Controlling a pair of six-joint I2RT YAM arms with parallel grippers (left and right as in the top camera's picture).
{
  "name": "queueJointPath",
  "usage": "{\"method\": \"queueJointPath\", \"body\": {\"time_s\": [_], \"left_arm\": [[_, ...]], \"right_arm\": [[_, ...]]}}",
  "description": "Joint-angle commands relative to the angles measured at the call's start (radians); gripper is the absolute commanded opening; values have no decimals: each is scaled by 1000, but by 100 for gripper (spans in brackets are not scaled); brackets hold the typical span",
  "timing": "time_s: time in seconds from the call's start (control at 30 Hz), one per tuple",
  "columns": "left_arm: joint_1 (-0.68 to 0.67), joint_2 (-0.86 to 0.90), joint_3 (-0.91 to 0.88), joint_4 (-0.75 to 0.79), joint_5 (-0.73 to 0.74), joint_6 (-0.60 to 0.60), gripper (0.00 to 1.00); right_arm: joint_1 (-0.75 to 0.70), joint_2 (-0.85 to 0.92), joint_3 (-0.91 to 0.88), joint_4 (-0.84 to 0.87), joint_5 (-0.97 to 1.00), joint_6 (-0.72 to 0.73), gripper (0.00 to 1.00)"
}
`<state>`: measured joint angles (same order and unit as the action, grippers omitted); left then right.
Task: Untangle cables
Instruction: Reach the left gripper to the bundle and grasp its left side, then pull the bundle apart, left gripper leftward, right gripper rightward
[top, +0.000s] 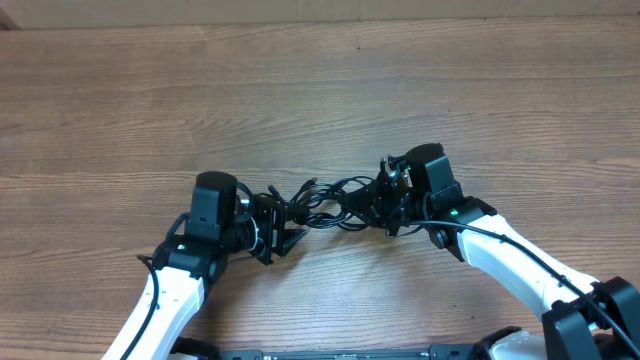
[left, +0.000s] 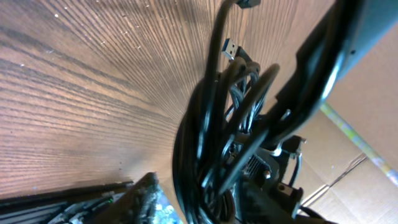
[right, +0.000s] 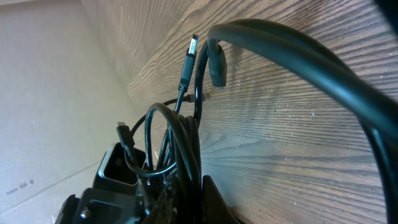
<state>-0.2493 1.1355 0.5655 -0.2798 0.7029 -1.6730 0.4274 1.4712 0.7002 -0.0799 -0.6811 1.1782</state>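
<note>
Right hand (top: 385, 208): fully closed, pinching the right end of the cables (top: 325, 203). In its wrist view the cords (right: 183, 149) run straight down into the hand.

Left hand (top: 272, 232): at the left end of the same bundle. Its wrist view shows the cords (left: 211, 143) massed close to the lens between the fingers. The fingers are mostly hidden, so I cannot tell whether they clamp the bundle or only stand around it.

Cables: a knotted black bundle strung between the two hands, near-centre of the tabletop (top: 320, 100). One metal plug tip (left: 231, 48) sticks out free.

Surface: wood-grain tabletop, with a tan cardboard wall (top: 300, 10) along the far edge.

Pose: both white arms come in from the near edge, left and right. The hands are turned inward and face each other across the bundle.
</note>
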Motion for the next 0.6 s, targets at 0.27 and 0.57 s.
{"method": "queueJointPath", "body": {"time_s": [0.27, 0.57], "left_arm": [[-19, 10, 17, 1, -121, 1, 4], [-5, 10, 17, 24, -213, 0, 4]], "right_arm": [[6, -3, 19, -4, -16, -1, 4], [6, -3, 19, -264, 184, -61, 4]]}}
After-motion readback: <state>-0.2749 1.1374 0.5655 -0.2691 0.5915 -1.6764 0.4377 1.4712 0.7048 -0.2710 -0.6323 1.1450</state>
